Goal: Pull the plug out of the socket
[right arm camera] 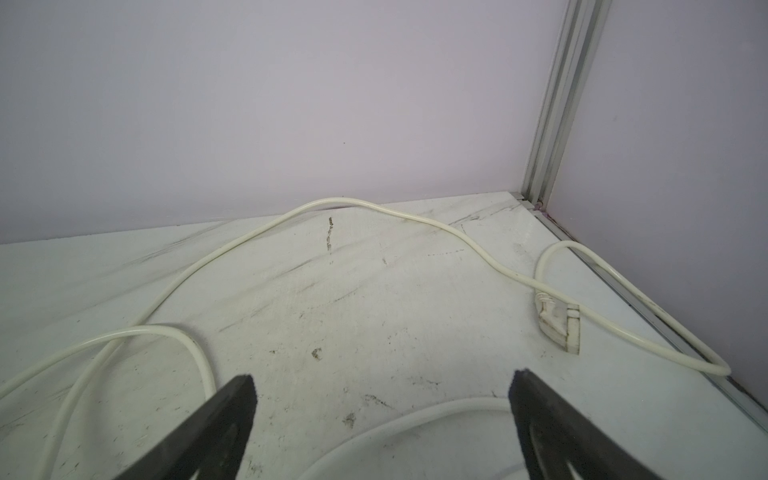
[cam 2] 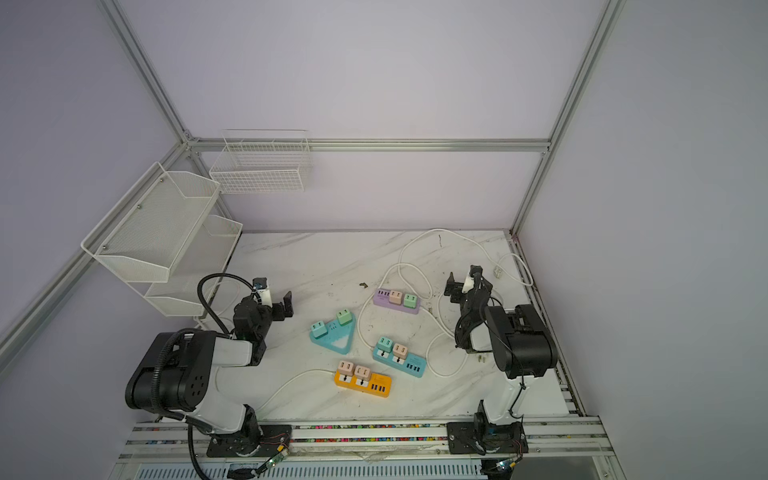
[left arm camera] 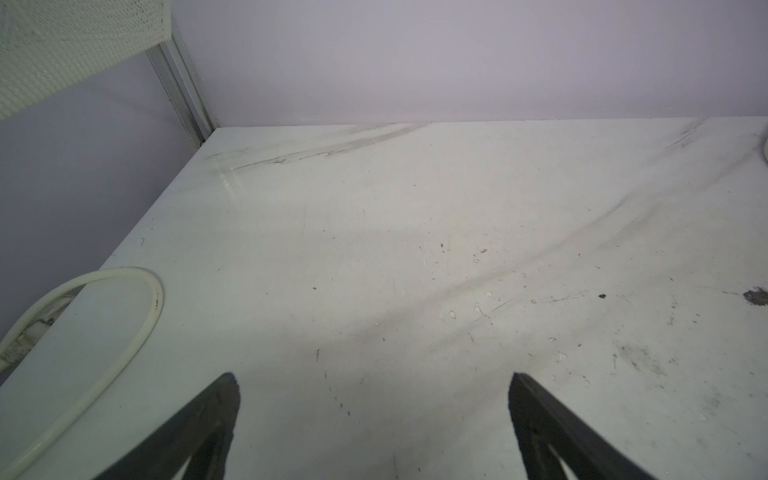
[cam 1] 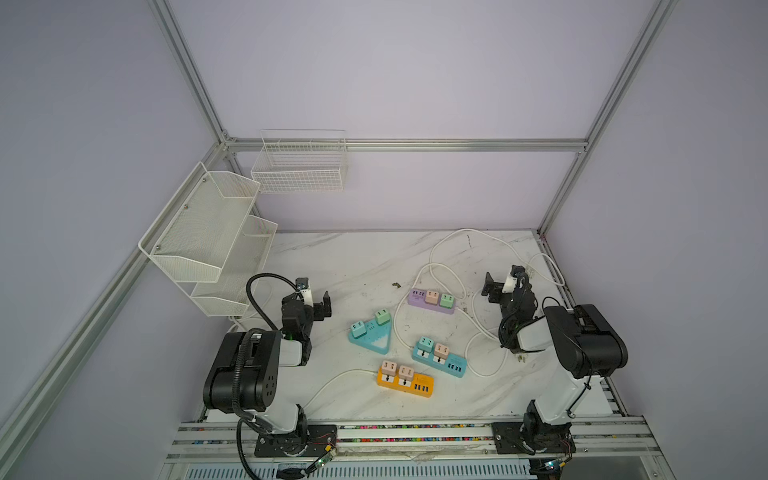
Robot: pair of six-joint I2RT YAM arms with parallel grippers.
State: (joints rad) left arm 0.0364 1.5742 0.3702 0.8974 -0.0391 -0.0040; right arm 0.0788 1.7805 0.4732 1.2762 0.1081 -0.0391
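The left gripper (left arm camera: 374, 375) and right gripper (right arm camera: 383, 373) are held wide open and empty, left and far right of the triangular socket block (cam 1: 376, 340). A mint plug (cam 1: 382, 317) is seated on that block's far corner. It should be pinched across its flat sides and drawn straight up while the block is pinned. Behind the block bare table (cam 1: 353, 266) is left; right of it, white cables (right arm camera: 353, 201) loop.

1. A robotics lab test cell: aluminium frame posts (cam 1: 196, 83) hold plain lilac wall panels (cam 1: 395, 75).
2. The left arm (cam 1: 245, 374) and the right arm (cam 1: 590, 345) are bolted to a slotted rail (cam 1: 415, 434) along the marble-look tabletop (cam 1: 353, 266).
3. White mesh baskets (cam 1: 199, 224) hang on the walls.
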